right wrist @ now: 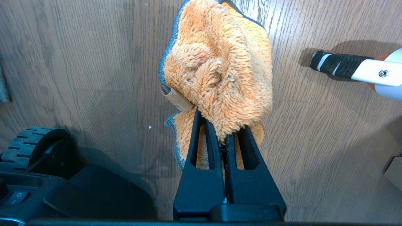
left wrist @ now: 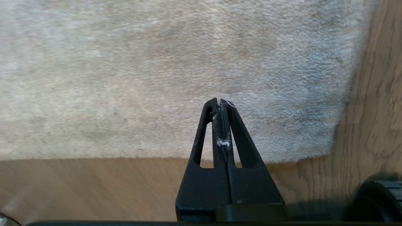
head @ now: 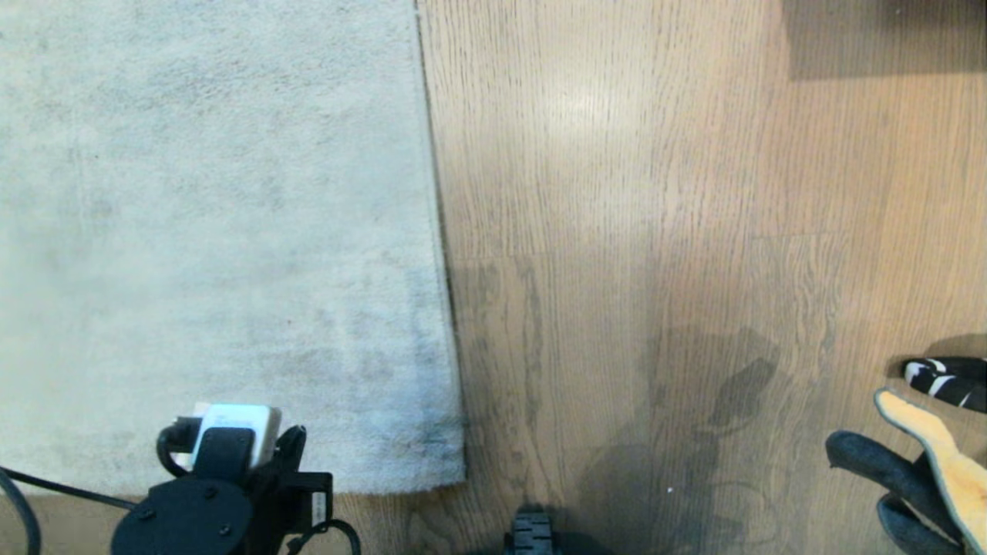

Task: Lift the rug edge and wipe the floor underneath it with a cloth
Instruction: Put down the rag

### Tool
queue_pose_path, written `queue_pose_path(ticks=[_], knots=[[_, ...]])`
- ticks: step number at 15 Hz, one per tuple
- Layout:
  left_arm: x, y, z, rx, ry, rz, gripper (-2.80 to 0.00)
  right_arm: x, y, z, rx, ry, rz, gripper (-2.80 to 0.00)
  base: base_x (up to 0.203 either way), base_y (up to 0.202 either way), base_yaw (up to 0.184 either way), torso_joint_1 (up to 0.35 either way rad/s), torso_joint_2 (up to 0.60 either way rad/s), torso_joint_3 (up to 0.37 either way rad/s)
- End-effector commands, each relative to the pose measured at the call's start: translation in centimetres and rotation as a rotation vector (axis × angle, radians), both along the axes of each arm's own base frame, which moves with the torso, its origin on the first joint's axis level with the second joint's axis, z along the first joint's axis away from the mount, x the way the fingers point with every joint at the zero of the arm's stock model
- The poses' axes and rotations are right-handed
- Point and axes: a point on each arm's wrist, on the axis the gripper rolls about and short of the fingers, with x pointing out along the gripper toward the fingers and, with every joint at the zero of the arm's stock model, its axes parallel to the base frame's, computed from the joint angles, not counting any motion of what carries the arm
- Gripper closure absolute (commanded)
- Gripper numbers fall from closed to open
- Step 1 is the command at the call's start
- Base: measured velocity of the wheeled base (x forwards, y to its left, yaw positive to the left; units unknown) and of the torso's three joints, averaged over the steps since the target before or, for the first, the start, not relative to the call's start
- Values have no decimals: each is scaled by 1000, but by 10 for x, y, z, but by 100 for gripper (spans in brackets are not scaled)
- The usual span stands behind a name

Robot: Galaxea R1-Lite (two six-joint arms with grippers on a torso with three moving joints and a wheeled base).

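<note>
The left hand hangs over the near corner of the rug with its two black fingers pressed together and nothing between them but a few wisps of pale fluff; its tips sit above the pile, just inside the rug edge, and they are well clear of the pile. In the head view the left arm's wrist shows at the bottom left, over the rug's near border. The rug lies flat, its straight edge running away from the robot and its corner resting on the floor, brown wood-grain planks with a soft sheen. The right hand is closed on the cloth, an orange fluffy microfibre piece with grey trim, which bunches above the fingers and hangs over the bare planks; in the head view the cloth shows at the lower right, well apart from the rug. Near it on the floor lies a black-and-white striped handle joined to a white part. One of the base's wheels sits beside the right hand.
</note>
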Motion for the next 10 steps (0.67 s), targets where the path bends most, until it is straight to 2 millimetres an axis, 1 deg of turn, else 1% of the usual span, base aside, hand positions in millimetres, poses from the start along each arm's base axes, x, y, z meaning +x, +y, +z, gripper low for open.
queue_pose_path(ticks=[1,3,5,8,10], knots=[[-14,18,22,-52,-48,11,0,0,0,0,-1,1,0,0,0,0,0,0,0,0],[-18,34,29,-33,-26,24,0,0,0,0,-1,1,0,0,0,0,0,0,0,0],[-12,54,36,-6,-12,35,0,0,0,0,-1,1,0,0,0,0,0,0,0,0],[-8,84,44,17,-19,0,0,0,0,0,-1,1,0,0,0,0,0,0,0,0],[-16,101,50,30,-47,-8,0,0,0,0,-1,1,0,0,0,0,0,0,0,0]])
